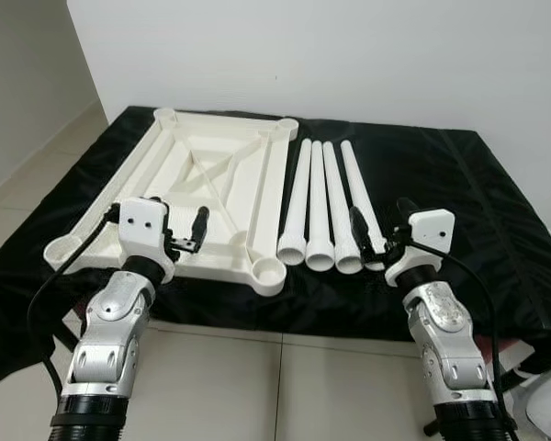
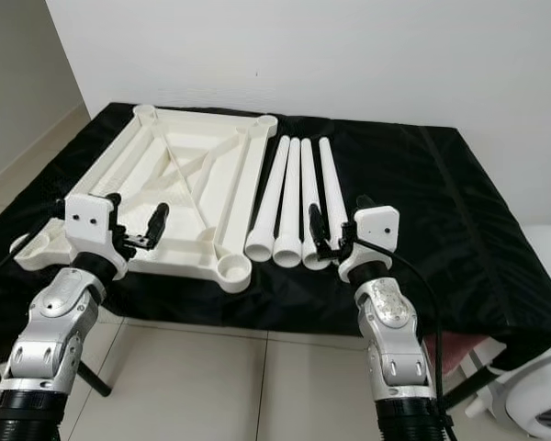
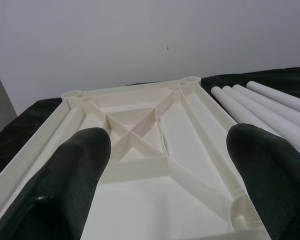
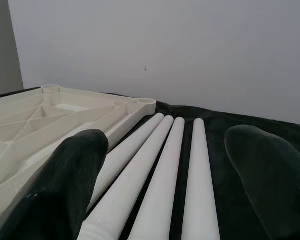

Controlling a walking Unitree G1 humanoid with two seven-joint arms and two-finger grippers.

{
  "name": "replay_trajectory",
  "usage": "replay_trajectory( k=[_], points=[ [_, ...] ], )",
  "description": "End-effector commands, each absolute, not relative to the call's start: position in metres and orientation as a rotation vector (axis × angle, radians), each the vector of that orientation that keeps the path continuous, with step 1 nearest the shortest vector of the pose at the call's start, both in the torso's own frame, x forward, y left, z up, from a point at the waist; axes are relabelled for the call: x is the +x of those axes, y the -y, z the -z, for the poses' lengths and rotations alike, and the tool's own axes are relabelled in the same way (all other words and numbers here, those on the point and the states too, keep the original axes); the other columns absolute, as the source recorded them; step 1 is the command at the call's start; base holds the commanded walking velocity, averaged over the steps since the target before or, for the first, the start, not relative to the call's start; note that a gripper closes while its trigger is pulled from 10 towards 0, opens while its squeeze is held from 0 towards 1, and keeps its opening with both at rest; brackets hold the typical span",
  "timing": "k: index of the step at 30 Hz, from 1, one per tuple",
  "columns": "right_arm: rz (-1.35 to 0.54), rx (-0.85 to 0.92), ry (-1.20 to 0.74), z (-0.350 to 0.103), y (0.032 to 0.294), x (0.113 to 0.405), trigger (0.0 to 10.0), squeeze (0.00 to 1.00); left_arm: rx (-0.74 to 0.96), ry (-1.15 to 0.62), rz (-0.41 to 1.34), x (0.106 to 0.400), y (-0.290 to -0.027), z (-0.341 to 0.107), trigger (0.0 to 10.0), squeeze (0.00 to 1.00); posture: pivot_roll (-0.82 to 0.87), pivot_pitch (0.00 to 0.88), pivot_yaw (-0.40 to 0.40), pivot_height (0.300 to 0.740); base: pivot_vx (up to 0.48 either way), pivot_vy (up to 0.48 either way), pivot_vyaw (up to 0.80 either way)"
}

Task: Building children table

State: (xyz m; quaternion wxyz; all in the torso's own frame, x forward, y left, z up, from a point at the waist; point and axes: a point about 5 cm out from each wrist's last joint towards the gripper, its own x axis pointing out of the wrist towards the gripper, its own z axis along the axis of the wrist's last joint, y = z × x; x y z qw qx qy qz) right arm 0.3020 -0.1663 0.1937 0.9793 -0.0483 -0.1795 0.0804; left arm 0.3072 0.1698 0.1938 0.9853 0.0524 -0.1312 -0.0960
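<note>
So the white plastic tabletop point(image 1: 202, 188) is lying upside down on a black cloth point(image 1: 459, 184) spread in front of a white wall point(image 1: 349, 55), ribbed underside facing up with diagonal braces crossing in the middle and a round leg socket point(image 1: 269, 269) at each corner. Right beside it, on the robot's right, four white table legs point(image 1: 326, 207) lie side by side, close together in a neat row, open flared ends pointing back toward the robot. The left gripper point(image 1: 170, 241) hovers over the near edge of the tabletop, fingers spread well apart with nothing between them; in the left wrist view the two black fingers point(image 3: 72, 175) frame the tabletop's cross bracing, and the plastic sits below and ahead of them, not touching as far as I can see. The right gripper point(image 1: 378, 241) is parked at the near ends of the legs, also wide open and empty; in the right wrist view its fingers point(image 4: 65, 185) straddle the row, with the legs running away between them toward the wall. That fingertip isn't actually resting on a leg but is well above it. Pale floor tiles point(image 1: 285, 386) show below the cloth's near edge.
</note>
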Motion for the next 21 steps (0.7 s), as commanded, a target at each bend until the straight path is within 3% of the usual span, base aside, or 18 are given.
replay_trajectory(
  k=[1,14,21],
  points=[
    [-0.167,-0.097,0.353,-0.1932,0.1648,0.302,10.0,0.0,0.108,0.244,0.178,0.3063,-0.1727,-0.1905,10.0,0.0,-0.05,0.063,0.015,0.74,0.296,0.0,0.0],
    [-0.173,-0.101,0.353,-0.1937,0.1652,0.3026,10.0,0.0,0.1,0.237,0.176,0.3056,-0.1718,-0.1885,10.0,0.0,-0.05,0.059,0.008,0.74,0.294,0.0,0.0],
    [-0.175,-0.102,0.355,-0.1946,0.1651,0.303,10.0,0.0,0.086,0.236,0.177,0.3051,-0.1713,-0.1878,10.0,0.0,-0.05,0.059,0.009,0.74,0.0,0.0,0.0]
  ],
)
